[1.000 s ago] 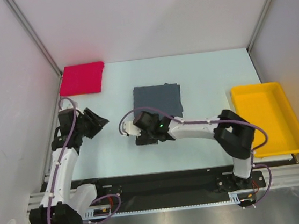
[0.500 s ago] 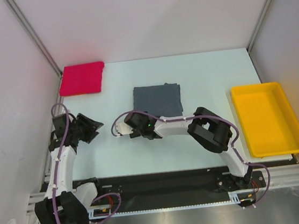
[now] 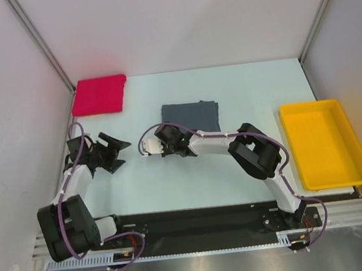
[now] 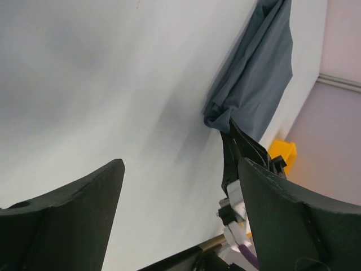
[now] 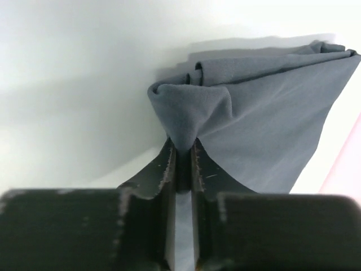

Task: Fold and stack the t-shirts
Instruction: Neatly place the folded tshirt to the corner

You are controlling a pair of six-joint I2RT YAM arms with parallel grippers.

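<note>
- A slate-grey short-sleeved cloth t-shirt (image 3: 198, 112) is found folded into a rough rectangle near the middle of the white table (image 3: 192, 180).
- The right gripper (image 3: 168, 134) is positioned at the near-left corner of that grey shirt.
- In the right wrist view, the right gripper (image 5: 182, 155) is seen with its two black fingers (image 5: 164, 169) pressed almost together. A small pinch of grey cloth (image 5: 259, 113) is clamped between them.
- The clamped corner is drawn up into a bunched peak, and the rest of the shirt fans out behind it on the table.
- The left gripper (image 3: 114, 149) is located over bare table, left of the grey shirt and clear of it.
- In the left wrist view, the left gripper (image 4: 180, 166) is seen with its fingers spread wide; nothing is held between them.
- The gathered corner of the grey shirt (image 4: 256, 73) is also recorded in that view, with the right arm's fingers meeting it from below.
- A bright pinkish-red cloth t-shirt (image 3: 100, 94) is observed lying folded flat at the far-left corner of the table, well apart from both grippers.
- A yellow rectangular plastic tray (image 3: 322, 142) is noted at the right edge of the table.
</note>
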